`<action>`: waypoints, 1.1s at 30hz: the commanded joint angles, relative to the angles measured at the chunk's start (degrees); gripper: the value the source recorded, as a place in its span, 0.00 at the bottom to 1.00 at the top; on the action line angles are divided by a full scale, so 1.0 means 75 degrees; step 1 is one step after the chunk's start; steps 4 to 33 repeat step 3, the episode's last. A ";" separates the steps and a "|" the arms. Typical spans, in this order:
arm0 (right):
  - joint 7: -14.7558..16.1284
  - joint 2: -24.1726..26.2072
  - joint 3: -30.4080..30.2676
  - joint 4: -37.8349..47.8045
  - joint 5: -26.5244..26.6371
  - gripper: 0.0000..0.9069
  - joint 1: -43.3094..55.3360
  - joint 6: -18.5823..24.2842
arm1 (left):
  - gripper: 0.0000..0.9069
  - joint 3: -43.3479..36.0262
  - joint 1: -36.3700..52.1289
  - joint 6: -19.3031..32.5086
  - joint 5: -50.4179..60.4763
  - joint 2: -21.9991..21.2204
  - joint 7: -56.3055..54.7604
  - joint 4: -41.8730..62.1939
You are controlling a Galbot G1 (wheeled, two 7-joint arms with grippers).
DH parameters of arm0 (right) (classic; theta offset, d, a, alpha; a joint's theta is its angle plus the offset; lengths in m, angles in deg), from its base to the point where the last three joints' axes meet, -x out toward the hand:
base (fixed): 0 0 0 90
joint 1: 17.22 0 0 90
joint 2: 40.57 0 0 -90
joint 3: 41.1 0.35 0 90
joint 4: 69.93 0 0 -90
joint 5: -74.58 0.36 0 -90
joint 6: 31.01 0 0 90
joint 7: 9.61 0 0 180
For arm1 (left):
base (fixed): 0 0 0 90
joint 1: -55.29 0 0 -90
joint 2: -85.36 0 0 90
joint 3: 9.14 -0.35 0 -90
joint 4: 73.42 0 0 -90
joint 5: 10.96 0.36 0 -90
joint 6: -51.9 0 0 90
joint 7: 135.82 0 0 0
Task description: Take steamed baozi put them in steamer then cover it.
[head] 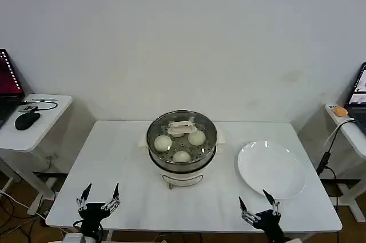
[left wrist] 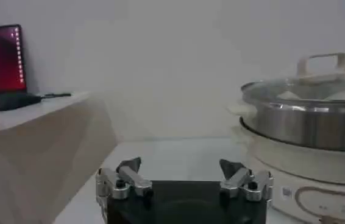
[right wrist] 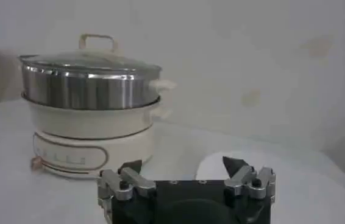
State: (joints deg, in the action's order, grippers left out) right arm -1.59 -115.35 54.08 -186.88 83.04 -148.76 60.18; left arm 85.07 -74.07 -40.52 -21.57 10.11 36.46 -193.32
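Both grippers' fingers (head: 84, 192) spread open, empty, covered steamer (head: 182, 162) well beyond, between them

You see your left gripper (left wrist: 184, 176) high over the white table (left wrist: 172, 155), its two dark-tipped metal fingers (left wrist: 130, 173) spread wide apart with nothing between them. Beside it stands the shiny stainless-steel steamer (left wrist: 306, 125) on its white pot base, the transparent glass cover (left wrist: 309, 90) with the beige bar handle seated on top, pale steamed baozi (left wrist: 289, 95) showing under the glass
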 commanded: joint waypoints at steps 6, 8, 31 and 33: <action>-0.0151 -0.0014 -0.0189 -0.0136 0.0343 1.00 0.0076 -0.0361 | 1.00 0.0040 -0.0007 -0.0203 0.0062 0.0027 -0.0038 -0.0145; -0.0151 -0.0014 -0.0189 -0.0136 0.0343 1.00 0.0076 -0.0361 | 1.00 0.0040 -0.0007 -0.0203 0.0062 0.0027 -0.0038 -0.0145; -0.0151 -0.0014 -0.0189 -0.0136 0.0343 1.00 0.0076 -0.0361 | 1.00 0.0040 -0.0007 -0.0203 0.0062 0.0027 -0.0038 -0.0145; -0.0151 -0.0014 -0.0189 -0.0136 0.0343 1.00 0.0076 -0.0361 | 1.00 0.0040 -0.0007 -0.0203 0.0062 0.0027 -0.0038 -0.0145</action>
